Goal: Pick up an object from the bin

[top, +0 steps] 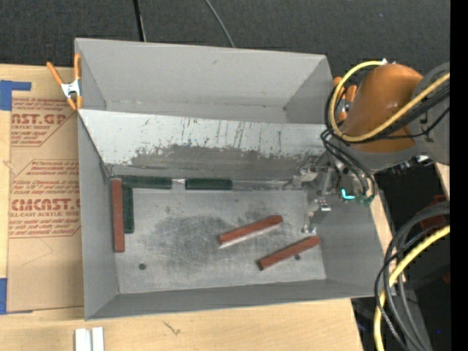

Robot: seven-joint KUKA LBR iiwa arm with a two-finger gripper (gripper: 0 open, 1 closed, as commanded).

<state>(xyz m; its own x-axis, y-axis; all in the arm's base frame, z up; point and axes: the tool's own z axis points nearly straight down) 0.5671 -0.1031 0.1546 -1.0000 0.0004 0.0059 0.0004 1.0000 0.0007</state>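
My gripper (pixel 315 214) hangs low at the right side of the bin, close to the right wall. Just below it lies a red-brown bar (pixel 288 253), slanted, with its right end nearly under the gripper. A second red-brown bar (pixel 250 232) lies slanted to the left of the gripper, near the middle of the floor. Nothing can be seen held in the gripper.
A third red-brown bar (pixel 117 215) lies along the left wall, with a dark green bar (pixel 129 209) beside it. Two more dark green bars (pixel 150 184) (pixel 208 185) lie end to end along the back wall. The arm with its orange cover and cables stands over the right rim.
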